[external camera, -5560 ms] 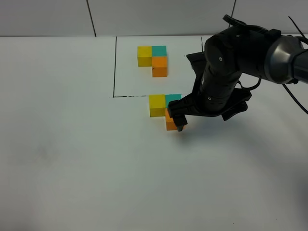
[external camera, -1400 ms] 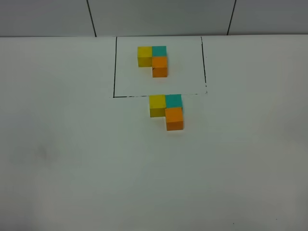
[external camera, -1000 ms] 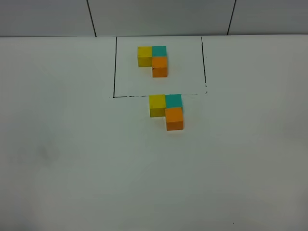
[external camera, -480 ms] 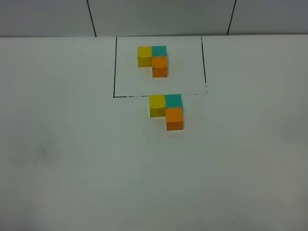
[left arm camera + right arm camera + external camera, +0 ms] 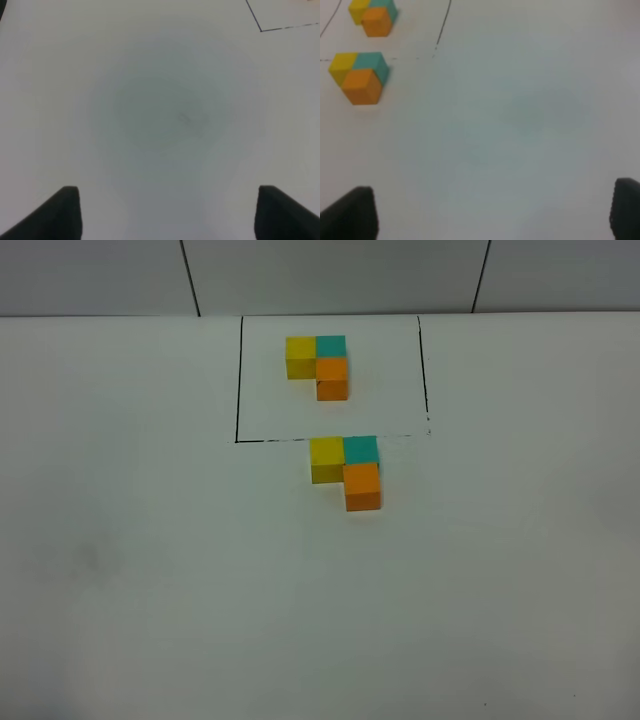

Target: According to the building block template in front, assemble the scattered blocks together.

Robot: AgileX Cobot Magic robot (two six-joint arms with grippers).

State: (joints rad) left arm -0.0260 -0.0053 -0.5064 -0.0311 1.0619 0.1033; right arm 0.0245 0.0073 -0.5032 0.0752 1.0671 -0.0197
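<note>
Both jaws wide and empty, your right gripper (image 5: 492, 212) sits nearer: scattered blocks (image 5: 359, 76) lie at its 10 o'clock, already matching the building block template (image 5: 318, 364).

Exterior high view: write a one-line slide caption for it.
Three scattered blocks joined in an L just outside the frame line, matching the building block template on the white table.
</note>
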